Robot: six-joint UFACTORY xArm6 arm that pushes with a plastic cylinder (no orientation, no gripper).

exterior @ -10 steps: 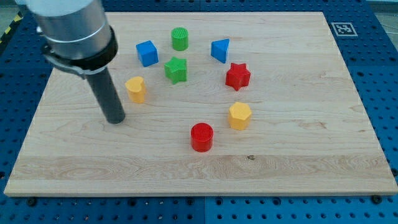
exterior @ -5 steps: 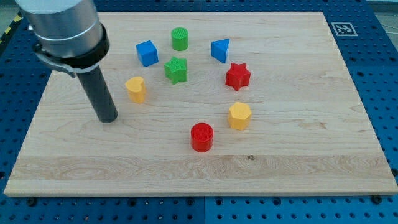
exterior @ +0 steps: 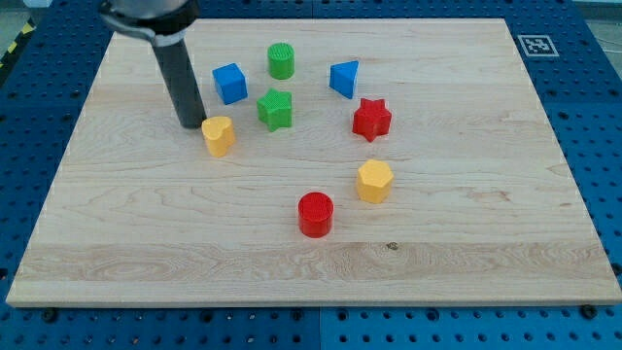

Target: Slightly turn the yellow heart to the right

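Note:
The yellow heart (exterior: 219,135) lies on the wooden board (exterior: 466,233), left of centre. My tip (exterior: 191,124) rests on the board just to the upper left of the heart, at its edge or touching it; I cannot tell which. The dark rod rises from the tip toward the view's top left.
A blue cube (exterior: 230,83), a green cylinder (exterior: 281,60), a green star (exterior: 275,109), a blue triangle (exterior: 344,78) and a red star (exterior: 371,119) lie above and right of the heart. A yellow hexagon (exterior: 374,181) and a red cylinder (exterior: 315,214) lie lower right.
My tip moved from the lower left of the yellow heart up and to the right, to its upper left edge. The heart has shifted slightly to the right.

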